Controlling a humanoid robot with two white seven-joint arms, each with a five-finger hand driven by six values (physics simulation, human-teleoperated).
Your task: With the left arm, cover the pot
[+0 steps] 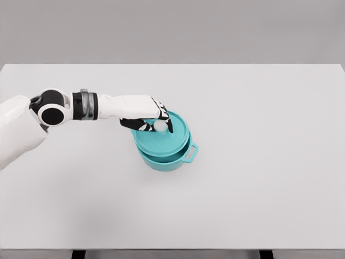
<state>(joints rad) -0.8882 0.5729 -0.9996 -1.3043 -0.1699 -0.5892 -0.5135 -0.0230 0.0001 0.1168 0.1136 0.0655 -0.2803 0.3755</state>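
Observation:
A teal pot (171, 158) with a loop handle at its right stands near the middle of the white table (259, 189). A teal round lid (164, 137) lies over the pot's top, shifted slightly to the upper left and a little tilted. The lid's white knob (160, 125) sits between the fingers of my left hand (153, 123), which is shut on it. The left arm reaches in from the left edge, level above the table. No right arm shows.
The white table fills the view, with a grey wall behind it. Dark table legs (78, 253) peek out at the bottom edge.

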